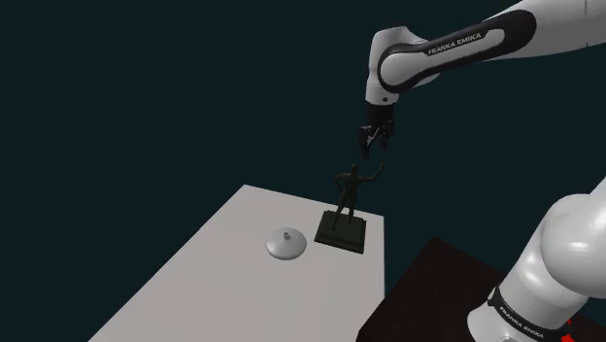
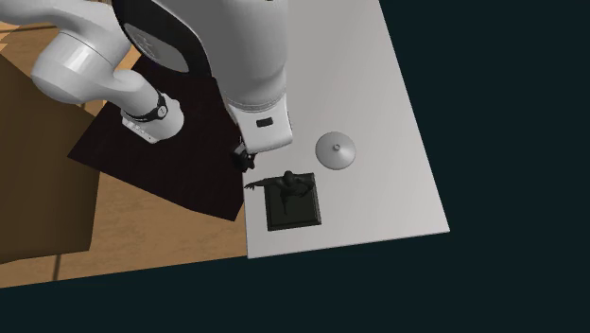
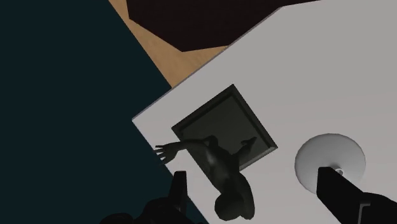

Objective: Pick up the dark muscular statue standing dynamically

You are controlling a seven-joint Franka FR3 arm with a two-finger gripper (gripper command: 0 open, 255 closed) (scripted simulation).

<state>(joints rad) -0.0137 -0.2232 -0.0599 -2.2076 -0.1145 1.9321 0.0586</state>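
Hovering above the bench [image 1: 223, 282], the black end effector [image 1: 377, 141] hangs just over the dark statue [image 1: 348, 199] and clear of it, a little right of the shoulder view's centre. Its fingers [image 3: 179, 191] stand wide apart in the wrist view and hold nothing; the statue's head and torso [image 3: 224, 175] lie between them, untouched.

The statue stands at the bench's far right corner in the shoulder view, close to the edge that faces the stand [image 1: 437, 291]. In the second exterior view it sits a little below centre [image 2: 288, 189], just inside the bench's lower left corner.

A round grey lid-like disc [image 1: 286, 244] is the one other thing on the bench. It lies near the statue's base, on the left in the shoulder view and to the upper right in the second exterior view [image 2: 336, 150]. The two are apart. In the wrist view the disc [image 3: 329, 159] sits partly behind one finger.

The statue is a dark, matte, muscular figure in a wide stance with one arm flung up and out. It is mounted on a flat square plinth [image 1: 340, 233] of the same dark tone, with a raised rim [image 3: 222, 118]. The disc is a shallow dome with a small knob at its middle. The bench top [image 2: 378, 85] is plain pale grey and smooth. Beside it a wooden floor [image 2: 142, 227] shows under the black-topped stand [image 2: 170, 170].
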